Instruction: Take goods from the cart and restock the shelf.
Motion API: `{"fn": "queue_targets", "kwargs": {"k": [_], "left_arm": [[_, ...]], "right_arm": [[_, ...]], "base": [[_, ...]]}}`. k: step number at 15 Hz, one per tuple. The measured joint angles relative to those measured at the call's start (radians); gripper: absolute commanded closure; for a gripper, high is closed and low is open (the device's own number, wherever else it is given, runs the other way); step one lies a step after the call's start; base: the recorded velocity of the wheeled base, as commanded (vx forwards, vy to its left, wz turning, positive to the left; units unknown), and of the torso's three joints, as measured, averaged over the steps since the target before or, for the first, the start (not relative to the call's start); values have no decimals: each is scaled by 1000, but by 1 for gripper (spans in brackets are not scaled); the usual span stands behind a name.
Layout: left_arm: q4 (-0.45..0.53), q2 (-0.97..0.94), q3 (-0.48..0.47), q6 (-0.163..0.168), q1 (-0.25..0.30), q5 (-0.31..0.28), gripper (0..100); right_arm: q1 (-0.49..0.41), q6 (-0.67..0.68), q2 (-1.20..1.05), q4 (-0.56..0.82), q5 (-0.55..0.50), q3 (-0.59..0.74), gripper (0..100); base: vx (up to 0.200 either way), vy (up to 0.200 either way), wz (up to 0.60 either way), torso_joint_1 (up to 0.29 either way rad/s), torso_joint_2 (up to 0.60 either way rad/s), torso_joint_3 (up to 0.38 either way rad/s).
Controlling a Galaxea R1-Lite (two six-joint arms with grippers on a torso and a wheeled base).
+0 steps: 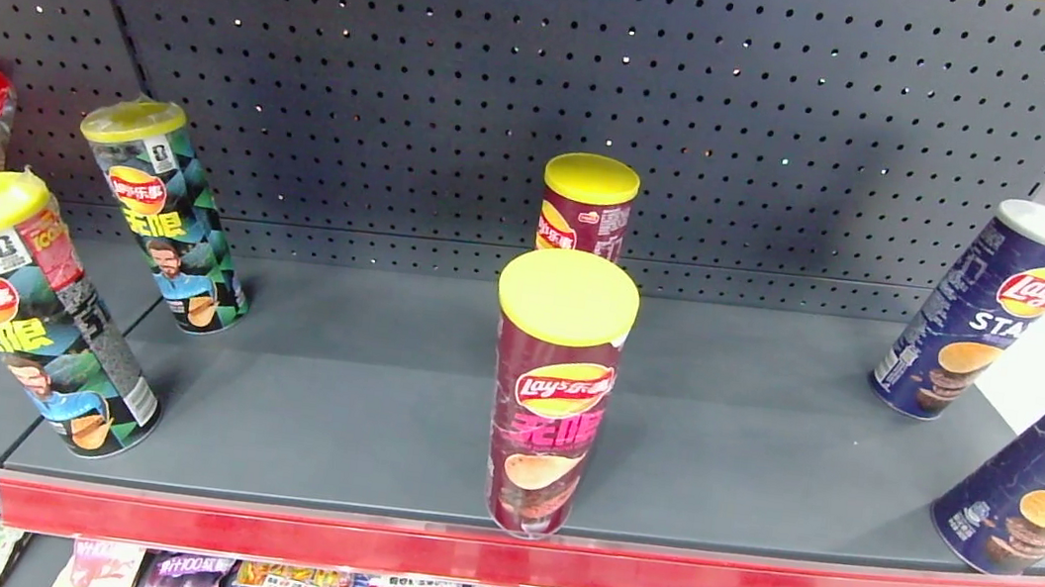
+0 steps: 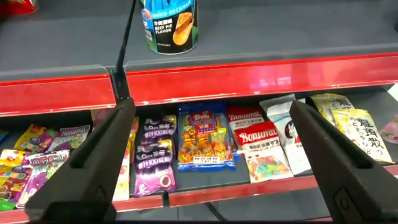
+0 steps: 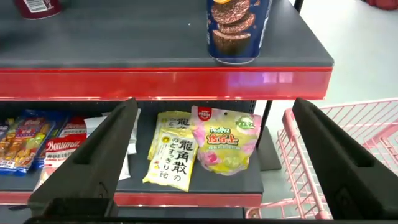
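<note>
My left gripper (image 2: 211, 168) and right gripper (image 3: 214, 168) both gape wide and empty, low before the shelf (image 1: 348, 412); a careless lift could topple the maroon can (image 1: 555, 397) at mid front edge; it looks tall, narrow, yellow-lidded and upright; the pink cart (image 3: 367, 124) waits past the shelf's right end.

The shelf (image 1: 351, 392) is plain grey with a glossy red strip (image 1: 353, 537) along its front. Behind it, the pegboard (image 1: 512, 53) is dark grey, dotted with holes. The maroon cans (image 1: 551, 407) have yellow lids. The left cans (image 1: 32, 313) show a green-and-black triangle pattern and are also yellow-lidded. The navy cans (image 1: 979, 310) have white lids. The cart (image 3: 357, 118) is pink wire.
</note>
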Motion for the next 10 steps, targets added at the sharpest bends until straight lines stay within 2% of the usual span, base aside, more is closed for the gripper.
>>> {"fn": "queue_targets", "kwargs": {"k": [10], "left_arm": [[1, 1, 0, 3, 0, -5, 0]], "right_arm": [[0, 0, -4, 0, 0, 0, 0]], "base": [[0, 0, 0, 0, 0, 0]]}}
